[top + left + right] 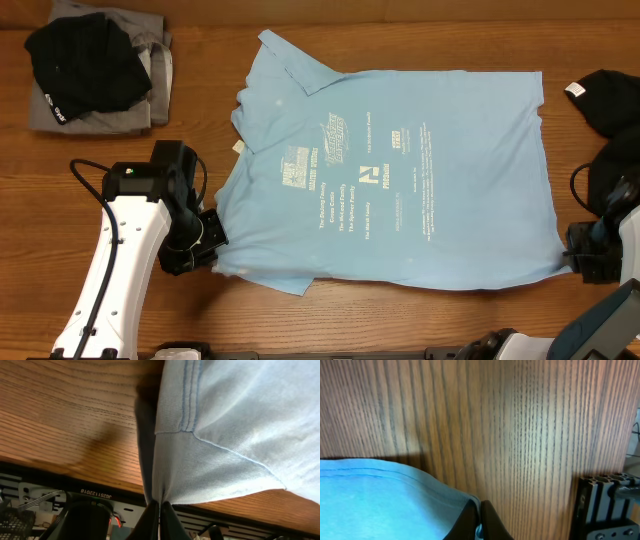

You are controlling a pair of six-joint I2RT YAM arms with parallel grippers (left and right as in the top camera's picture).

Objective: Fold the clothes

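Light-blue T-shirt (420, 230) lies flat mid-table. The left gripper (160, 512) is pinched on its near-left edge and the right gripper (480, 512) on its near-right hem corner. Bare table (400, 325) borders the near edge. Black and grey garments (95, 70) lie far left and a black garment (615, 100) far right.

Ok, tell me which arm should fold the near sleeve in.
Left, probably. Its claw is shut on the light-blue T-shirt at the near sleeve, by the collar end; the right claw pinches the hem corner at the opposite end.
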